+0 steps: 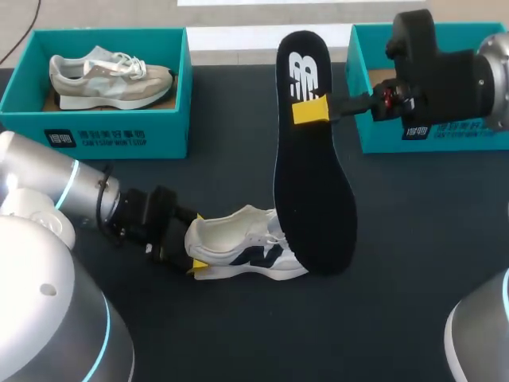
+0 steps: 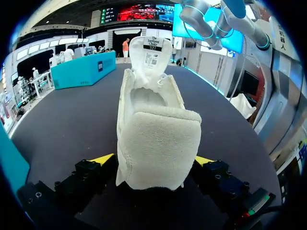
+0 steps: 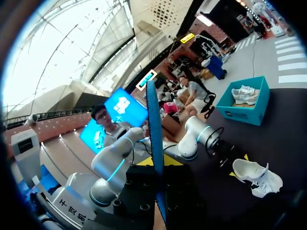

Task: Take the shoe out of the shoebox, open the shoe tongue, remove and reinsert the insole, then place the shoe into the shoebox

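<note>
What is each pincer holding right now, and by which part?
The left pincer clamps the white shoe at its heel; the right pincer pinches the black insole near its logo end.

Dark matte counter [image 1: 413,247]. At about 10 o'clock on it stands an open-topped teal spare box [image 1: 119,137], with black print on its near wall. Inside the box a grey-and-beige sneaker [image 1: 107,79] sits upright on its white sole, with its toe toward 3 o'clock and white laces.
</note>
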